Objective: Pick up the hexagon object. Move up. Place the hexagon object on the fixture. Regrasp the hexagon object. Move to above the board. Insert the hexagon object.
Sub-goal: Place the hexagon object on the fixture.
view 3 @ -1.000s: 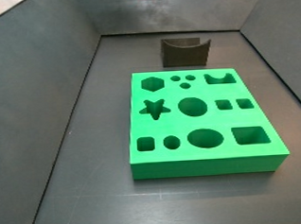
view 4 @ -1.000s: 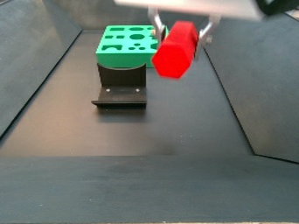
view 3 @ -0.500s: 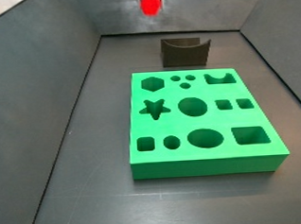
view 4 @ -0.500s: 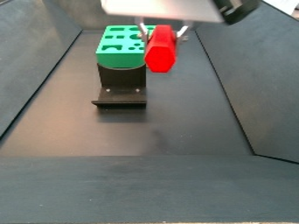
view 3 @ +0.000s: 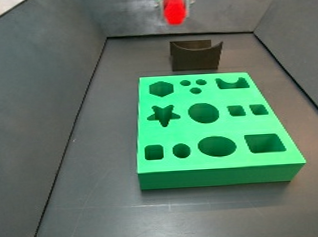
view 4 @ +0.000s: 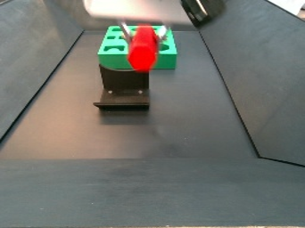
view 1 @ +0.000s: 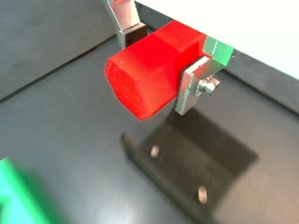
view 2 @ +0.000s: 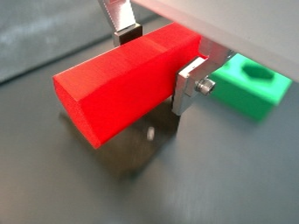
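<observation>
I have the hexagon object (view 1: 149, 74) clamped in the claw (view 1: 163, 59), its red body squeezed between the two silver plates, and in both wrist views the hexagonal end face sticks out well past the fingers (view 2: 193, 80). It hangs in the air, clear of everything below. In a side view the peg (view 4: 143, 47) shows as a red bar hanging lengthwise under the pale body of the arm, drawn over the fixture (view 4: 123, 89) and the near edge of the board (view 4: 137, 46); I can't tell from that angle how high it sits above them. In a side view from the opposite end the peg (view 3: 175, 5) appears as a small red spot above the fixture (view 3: 195, 54), against the grey back wall. In a wrist view the fixture (view 1: 193, 166) lies below the peg as a dark plate with two small screw heads, and a corner of the green board (view 1: 21, 197) shows at the edge of the frame. In a wrist view a green part of the board (view 2: 253, 84) shows just behind one finger. The board (view 3: 214, 127) lies flat on the dark surface (view 3: 85, 184), its hexagon, star, round, oval and square cut-outs all open, with the fixture just beyond its far edge.
</observation>
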